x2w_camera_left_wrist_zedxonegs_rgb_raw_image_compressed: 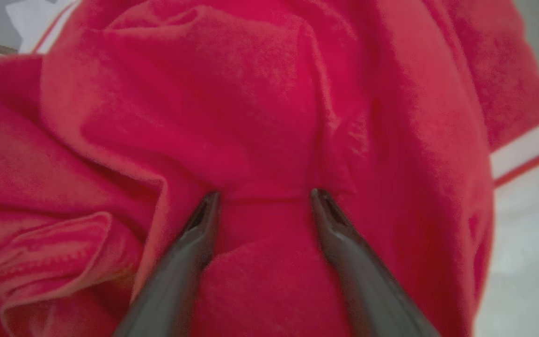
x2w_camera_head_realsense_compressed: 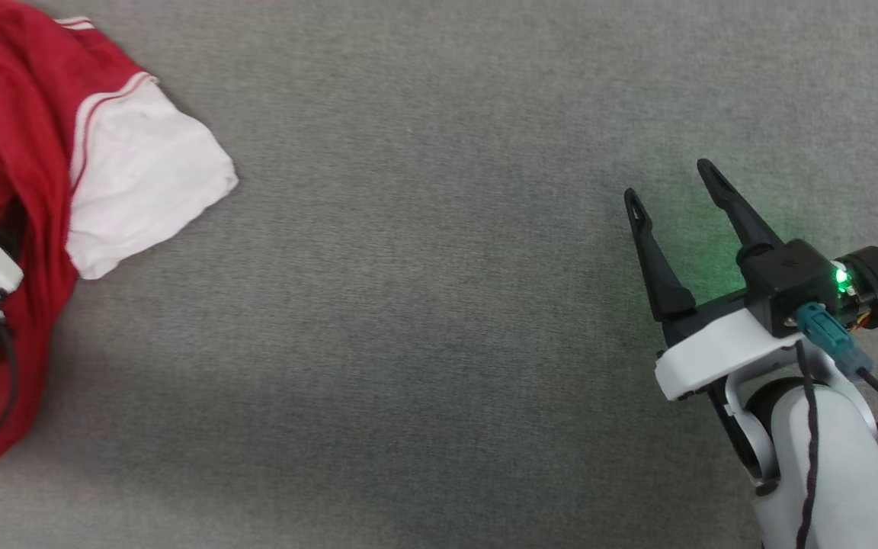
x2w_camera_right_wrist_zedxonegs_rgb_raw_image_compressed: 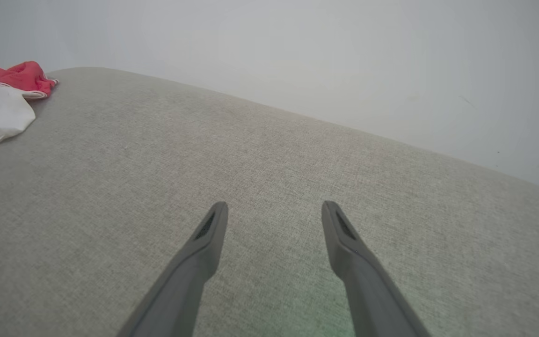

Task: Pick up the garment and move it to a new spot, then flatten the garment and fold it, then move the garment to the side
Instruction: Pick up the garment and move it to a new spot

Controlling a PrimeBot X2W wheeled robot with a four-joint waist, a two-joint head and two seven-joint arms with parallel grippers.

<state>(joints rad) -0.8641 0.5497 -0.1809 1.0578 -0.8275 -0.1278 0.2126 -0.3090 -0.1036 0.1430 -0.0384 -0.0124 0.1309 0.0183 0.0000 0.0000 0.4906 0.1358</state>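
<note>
**Grey woven surface, jersey heaped at its left edge**

Backed by a plain pale wall (x2w_camera_right_wrist_zedxonegs_rgb_raw_image_compressed: 297, 56) beyond the grey woven surface (x2w_camera_head_realsense_compressed: 439, 305). Finds the garment (x2w_camera_head_realsense_compressed: 20, 114) crumpled at the far left of the head view, well apart from the right gripper (x2w_camera_head_realsense_compressed: 667, 179). Runs the heap's long axis up and down that view's left edge, red body in folds, with one white sleeve (x2w_camera_head_realsense_compressed: 142, 183) spread flat and pointing right toward the middle of the surface. Shows red-and-white striped trim (x2w_camera_head_realsense_compressed: 77, 23) at the top of the heap. Puts the left gripper (x2w_camera_left_wrist_zedxonegs_rgb_raw_image_compressed: 264, 193) down on the red cloth, fingers released and spread, both tips touching the fabric with a soft bulge between them, nothing pinched. Leaves the right gripper's fingers likewise spread apart, grasping nothing, over the grey surface, pointing up the head view and slightly leftward.
</note>
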